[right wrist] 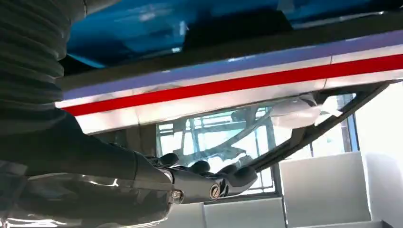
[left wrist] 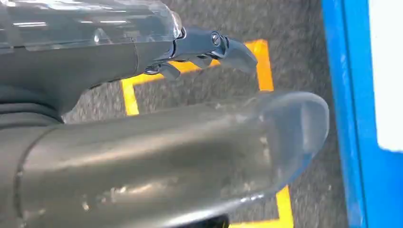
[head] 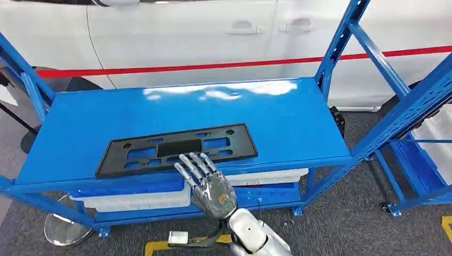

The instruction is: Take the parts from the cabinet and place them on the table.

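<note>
A flat black plate-frame part [head: 176, 148] with several cut-outs lies near the front edge of the blue cabinet's top shelf [head: 160, 106]. My right hand [head: 205, 181] reaches up from below the shelf's front edge, fingers straight and spread, holding nothing. Its fingertips lie at the part's near edge; I cannot tell whether they touch it. In the right wrist view the right hand [right wrist: 142, 180] is stretched out empty beside the blue shelf [right wrist: 133, 23]. My left hand [left wrist: 142, 156] hangs over grey floor with yellow tape, fingers apart, nothing in it.
A white car [head: 213, 32] with a red stripe stands close behind the cabinet. Blue slanted uprights [head: 338, 45] rise at the shelf's right end, and another blue rack [head: 421, 160] stands further right. White bins [head: 133, 200] sit on the lower shelf. A round shiny disc [head: 64, 229] lies on the floor.
</note>
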Robot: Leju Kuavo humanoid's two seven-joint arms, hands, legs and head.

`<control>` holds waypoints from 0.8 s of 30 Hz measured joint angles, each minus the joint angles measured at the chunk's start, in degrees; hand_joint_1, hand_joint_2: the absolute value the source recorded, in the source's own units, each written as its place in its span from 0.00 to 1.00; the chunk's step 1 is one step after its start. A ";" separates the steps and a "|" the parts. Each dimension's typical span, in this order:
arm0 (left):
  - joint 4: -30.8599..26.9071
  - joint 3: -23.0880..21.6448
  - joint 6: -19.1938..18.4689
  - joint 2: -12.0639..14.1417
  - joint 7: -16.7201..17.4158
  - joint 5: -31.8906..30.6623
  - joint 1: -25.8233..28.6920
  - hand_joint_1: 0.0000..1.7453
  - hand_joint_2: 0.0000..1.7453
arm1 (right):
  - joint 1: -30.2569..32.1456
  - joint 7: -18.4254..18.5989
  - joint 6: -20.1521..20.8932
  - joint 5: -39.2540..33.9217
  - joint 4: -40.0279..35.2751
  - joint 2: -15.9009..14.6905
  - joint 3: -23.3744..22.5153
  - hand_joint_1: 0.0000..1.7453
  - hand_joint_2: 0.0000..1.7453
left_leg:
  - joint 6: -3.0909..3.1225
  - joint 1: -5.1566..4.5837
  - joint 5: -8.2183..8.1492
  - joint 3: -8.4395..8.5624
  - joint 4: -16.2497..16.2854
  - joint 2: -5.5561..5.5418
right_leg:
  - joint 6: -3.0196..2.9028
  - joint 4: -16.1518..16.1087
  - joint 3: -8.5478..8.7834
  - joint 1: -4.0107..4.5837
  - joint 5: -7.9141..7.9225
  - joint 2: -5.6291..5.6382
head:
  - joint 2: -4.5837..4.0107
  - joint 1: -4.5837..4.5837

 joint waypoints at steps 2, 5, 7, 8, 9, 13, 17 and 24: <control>0.00 0.00 0.00 0.00 0.02 -0.04 0.00 0.00 0.00 | 0.37 0.00 0.18 -0.02 0.00 -0.18 -0.11 0.00 1.00 | 0.17 -0.07 -0.50 0.39 0.01 -0.01 | 0.17 8.30 -5.54 -0.04 -2.01 0.00 | 0.00 0.00; 0.00 0.07 0.00 -0.04 0.07 -0.07 0.14 0.00 0.00 | 0.44 0.00 0.48 -0.02 0.00 -0.46 -0.15 0.00 1.00 | -0.01 -0.13 -1.49 1.85 0.03 -0.16 | -0.23 3.83 -5.69 -0.01 4.38 0.00 | 0.02 0.02; 0.00 0.07 0.00 -0.18 0.07 -0.18 0.13 0.00 0.00 | 0.39 0.00 0.50 -0.04 0.00 -0.46 -0.28 0.00 1.00 | -0.30 -0.19 -2.32 2.98 -0.05 -0.24 | -1.24 -6.42 -1.69 0.25 10.41 -0.02 | 0.00 0.07; 0.00 0.07 -0.02 -0.39 0.07 -0.33 0.02 0.00 0.00 | 0.32 0.00 0.52 -0.07 0.00 -0.50 -0.37 0.00 1.00 | -0.80 -0.55 -2.81 2.99 0.04 -0.26 | -1.54 -7.75 -0.89 0.67 9.24 -0.08 | 0.00 -0.09; 0.00 0.07 0.00 -0.37 0.07 -0.35 -0.03 0.00 0.00 | 0.26 0.00 0.52 -0.07 0.00 -0.50 -0.39 0.00 1.00 | -1.09 -0.53 -3.02 2.92 0.17 -0.31 | -1.53 -8.53 -0.66 0.60 8.99 -0.10 | 0.02 -0.02; 0.00 0.09 0.02 -0.37 0.07 -0.39 -0.18 0.00 0.00 | 0.27 0.00 0.66 -0.07 -0.26 -0.48 -0.55 0.00 1.00 | -2.41 -0.25 -3.85 3.77 0.05 0.00 | -2.47 -9.50 0.33 0.12 8.83 0.15 | 0.00 -0.04; 0.00 0.09 0.13 -0.44 0.09 -0.42 -0.11 0.00 0.00 | 0.07 0.00 1.05 -0.07 -0.28 -0.50 -0.59 0.00 1.00 | -3.28 -0.06 -10.37 -4.65 15.66 0.00 | -3.29 -9.68 1.71 0.18 7.64 -0.08 | 0.00 -0.33; 0.00 0.09 0.52 -0.46 0.07 -0.46 -0.13 0.00 0.00 | -0.47 0.00 2.18 -0.07 -0.28 -0.48 -0.59 0.00 1.00 | -2.41 -0.56 0.71 -0.69 0.63 0.01 | -2.16 -9.20 4.11 0.45 5.30 0.21 | 0.00 -0.43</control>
